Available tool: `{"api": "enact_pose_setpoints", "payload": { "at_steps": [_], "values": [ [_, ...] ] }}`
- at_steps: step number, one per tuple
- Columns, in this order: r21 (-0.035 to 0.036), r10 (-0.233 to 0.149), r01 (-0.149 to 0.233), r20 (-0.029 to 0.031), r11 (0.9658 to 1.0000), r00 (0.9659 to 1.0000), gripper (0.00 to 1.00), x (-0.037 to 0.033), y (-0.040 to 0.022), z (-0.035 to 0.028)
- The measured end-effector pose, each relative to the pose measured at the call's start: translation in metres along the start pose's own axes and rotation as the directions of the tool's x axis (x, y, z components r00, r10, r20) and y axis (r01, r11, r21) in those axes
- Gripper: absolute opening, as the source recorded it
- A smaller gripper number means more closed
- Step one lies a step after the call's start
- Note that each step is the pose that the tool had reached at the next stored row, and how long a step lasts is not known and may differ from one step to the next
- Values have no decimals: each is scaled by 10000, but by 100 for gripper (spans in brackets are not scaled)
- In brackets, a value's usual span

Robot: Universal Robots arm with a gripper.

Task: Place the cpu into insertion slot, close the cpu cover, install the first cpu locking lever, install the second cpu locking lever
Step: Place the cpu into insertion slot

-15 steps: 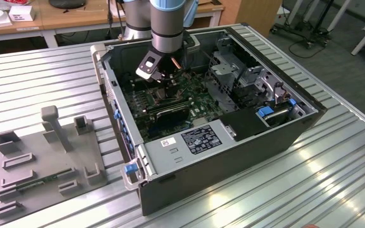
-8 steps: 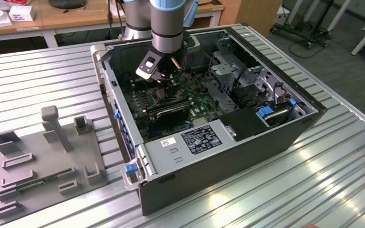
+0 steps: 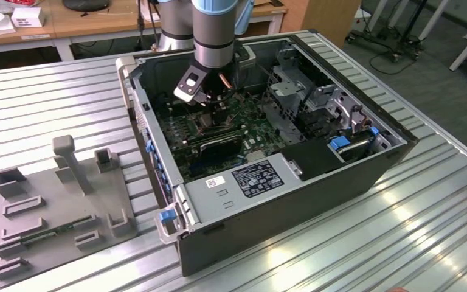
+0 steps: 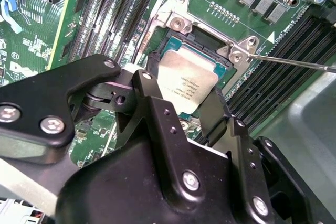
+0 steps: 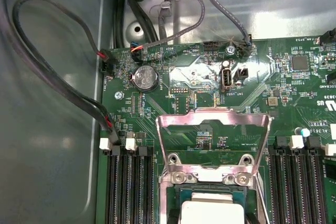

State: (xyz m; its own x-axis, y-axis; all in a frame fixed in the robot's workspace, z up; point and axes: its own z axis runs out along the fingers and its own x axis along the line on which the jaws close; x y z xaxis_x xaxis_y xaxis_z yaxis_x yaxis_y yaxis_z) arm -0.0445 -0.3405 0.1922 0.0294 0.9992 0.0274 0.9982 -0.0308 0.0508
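Note:
The cpu (image 4: 189,80) is a small silver-topped square chip, sitting in or just over the insertion slot (image 4: 202,38), whose dark socket has a silvery rim. My gripper (image 4: 181,92) is shut on the chip, one black finger (image 4: 152,85) against each of two opposite edges. Whether the chip is fully seated I cannot tell. The cpu cover (image 5: 212,121), a thin metal frame with a window, stands swung up and open behind the cpu (image 5: 212,211). A thin locking lever (image 4: 294,62) juts out beside the socket. In the exterior view my gripper (image 3: 209,100) reaches down into the open computer case (image 3: 298,201).
Long black memory slots (image 5: 128,182) flank the socket on both sides. Cables (image 5: 47,77) loop along the case wall near a coin battery (image 5: 144,77). A drive cage (image 3: 298,91) stands inside the case. A grey fixture tray (image 3: 55,207) lies on the table at the exterior view's left.

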Motion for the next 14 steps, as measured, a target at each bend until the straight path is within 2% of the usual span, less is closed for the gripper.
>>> {"api": "enact_pose_setpoints", "payload": {
  "at_steps": [14],
  "values": [
    [-10,-1,1,-8,10000,10000,54,0,-17,3]
  ]
}}
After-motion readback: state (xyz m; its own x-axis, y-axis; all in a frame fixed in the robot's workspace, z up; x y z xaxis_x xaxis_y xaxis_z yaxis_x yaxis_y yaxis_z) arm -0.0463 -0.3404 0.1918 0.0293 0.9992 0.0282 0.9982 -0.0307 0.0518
